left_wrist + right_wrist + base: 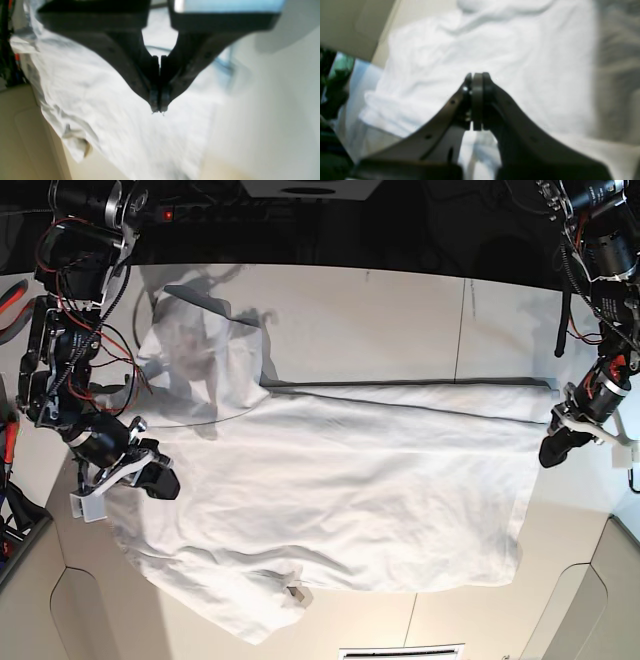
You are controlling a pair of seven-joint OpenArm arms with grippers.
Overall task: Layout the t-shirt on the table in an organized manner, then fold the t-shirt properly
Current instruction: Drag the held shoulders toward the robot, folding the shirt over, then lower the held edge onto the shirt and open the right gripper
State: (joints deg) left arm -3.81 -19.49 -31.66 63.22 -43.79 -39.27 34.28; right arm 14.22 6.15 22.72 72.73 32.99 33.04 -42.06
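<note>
The t-shirt (340, 490) lies spread out on the white bench (400, 310), and its long side runs across from one arm to the other. The neck and sleeve end is bunched up near the right claw (160, 480), and the straight bottom hem is near the left claw (555, 448). The shirt sits between the two arms, so each one has an end close by. The right claw hangs over the sleeve end, and the cloth stretches away from it toward the middle of the bench. In the right wrist view its two fingers are pressed together and no cloth shows between them, so it looks like it holds nothing. The left claw (158, 108) is at the hem corner, just off the edge of the shirt, with the cloth lying to its inner side. Its fingers are together too, and nothing seems caught in them, though the picture is blurry. The shirt is mostly flat, but the upper sleeve (190, 345) is crumpled and one lower corner (270, 615) is wrinkled and folded over. I think the laying-out part is not quite done yet. There are no boxes or bins on the bench.
</note>
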